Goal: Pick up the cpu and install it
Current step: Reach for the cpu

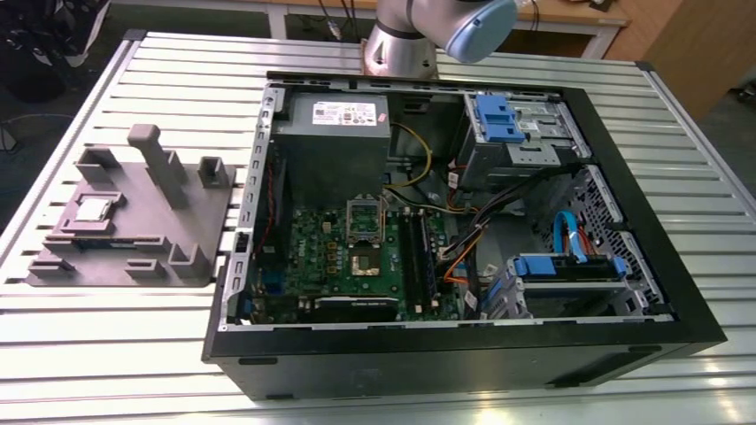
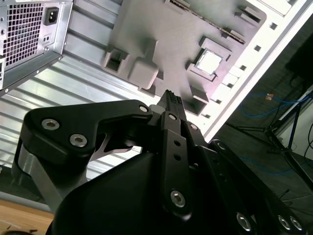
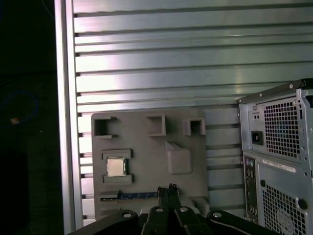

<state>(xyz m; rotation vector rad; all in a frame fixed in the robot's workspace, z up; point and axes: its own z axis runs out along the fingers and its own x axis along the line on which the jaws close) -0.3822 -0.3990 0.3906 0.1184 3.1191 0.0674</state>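
The cpu [image 1: 92,211] lies flat in a shallow square seat on the grey plastic block [image 1: 207,212]. Its shiny silver top faces up. The block sits on the ribbed metal table [image 1: 119,354], on the exterior view's left, just beside the open computer case [image 1: 473,354].

In both wrist views the pincer [image 2: 169,98] [image 3: 168,188] hangs above the block, and it is apart from the cpu [image 2: 209,62] [image 3: 116,167]. Its two black fingers are pressed close together at the tips, with nothing between them. The pincer's big black body hides part of the block [image 2: 161,34] [image 3: 146,147]. A thin dark blue strip [image 3: 129,195] lies on the block near the fingertips. It is partly covered and hard to make out.

In the exterior view the silver and pale blue arm [image 1: 408,40] is cut off by the picture's edge, so just a piece of it can be seen.

Inside the case is a green board [image 1: 325,235] with a square socket [image 1: 364,261]. The small parts in the socket are too tiny to tell apart. A grey power box [image 1: 336,115] sits beyond the board.
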